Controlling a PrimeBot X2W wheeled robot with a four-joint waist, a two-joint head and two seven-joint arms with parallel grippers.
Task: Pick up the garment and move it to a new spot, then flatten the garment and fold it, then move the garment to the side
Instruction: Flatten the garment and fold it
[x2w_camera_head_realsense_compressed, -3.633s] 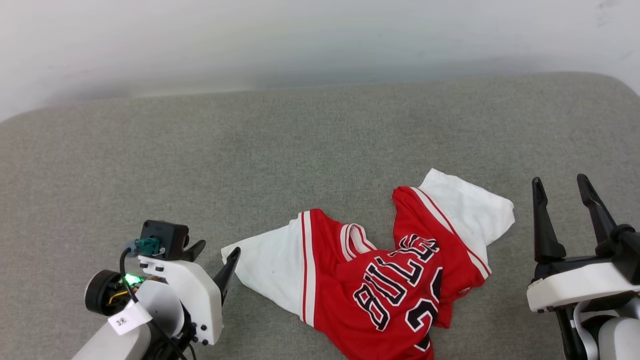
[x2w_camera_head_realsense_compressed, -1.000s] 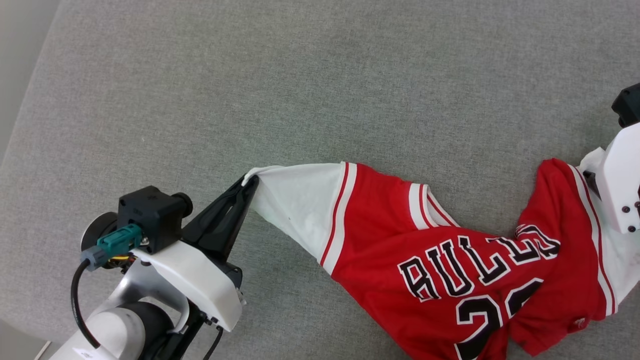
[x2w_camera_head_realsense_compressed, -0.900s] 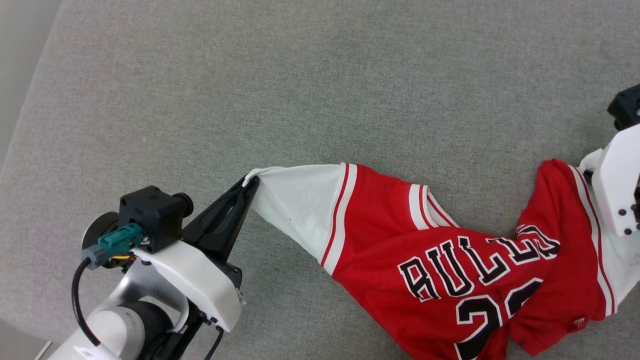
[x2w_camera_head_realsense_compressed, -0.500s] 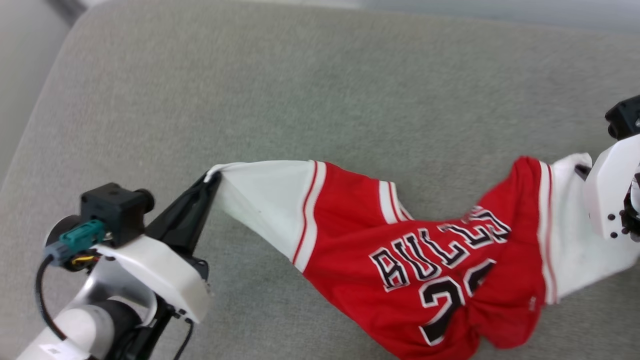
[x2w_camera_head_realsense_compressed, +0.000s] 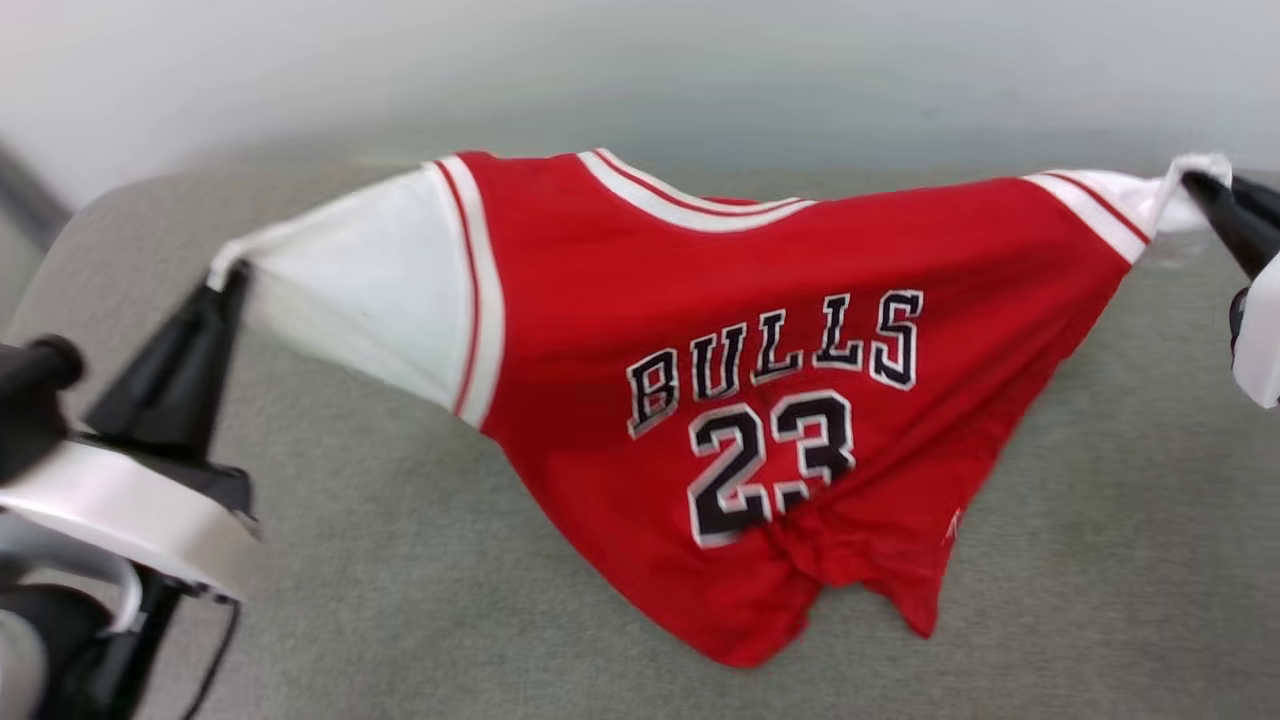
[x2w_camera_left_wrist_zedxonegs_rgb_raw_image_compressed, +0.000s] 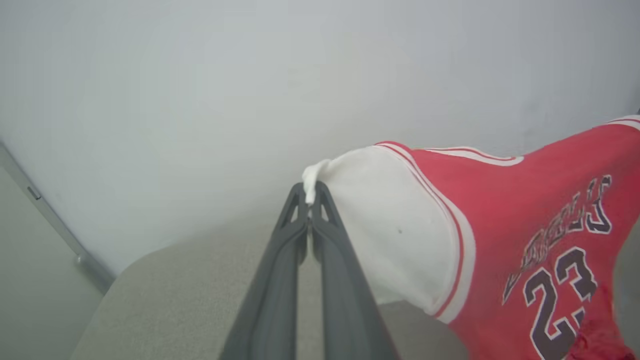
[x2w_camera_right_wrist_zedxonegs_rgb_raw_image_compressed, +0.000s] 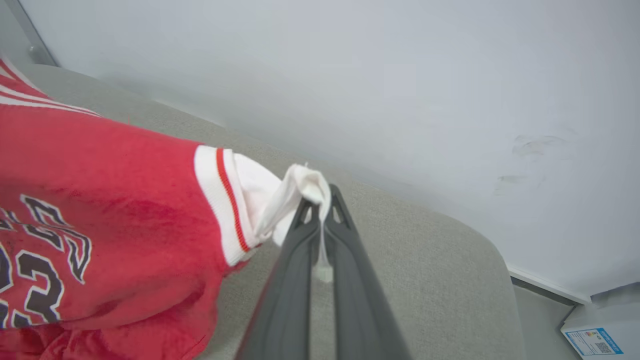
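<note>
The red garment (x2w_camera_head_realsense_compressed: 760, 300) with white sleeves hangs stretched between my two grippers above the grey table (x2w_camera_head_realsense_compressed: 350, 560), its black "BULLS" and "23" print facing the head camera. My left gripper (x2w_camera_head_realsense_compressed: 228, 275) is shut on the tip of one white sleeve (x2w_camera_left_wrist_zedxonegs_rgb_raw_image_compressed: 395, 225); its own view shows the fingers (x2w_camera_left_wrist_zedxonegs_rgb_raw_image_compressed: 280, 280) pinching the cloth. At the right edge my right gripper (x2w_camera_head_realsense_compressed: 1195, 185) is shut on the other sleeve (x2w_camera_right_wrist_zedxonegs_rgb_raw_image_compressed: 280, 200). The garment's lower hem (x2w_camera_head_realsense_compressed: 800, 580) is bunched and droops toward the table.
A pale wall (x2w_camera_head_realsense_compressed: 640, 70) rises behind the table's far edge. The table's rounded corners show at the left (x2w_camera_left_wrist_zedxonegs_rgb_raw_image_compressed: 135, 265) and at the right (x2w_camera_right_wrist_zedxonegs_rgb_raw_image_compressed: 490, 250). A white box with a blue label (x2w_camera_right_wrist_zedxonegs_rgb_raw_image_compressed: 600, 335) lies on the floor beyond the right corner.
Both grippers have lifted the garment off the table and pulled it taut between them, so the print now faces the head camera. The head camera has also tilted up toward the wall.
</note>
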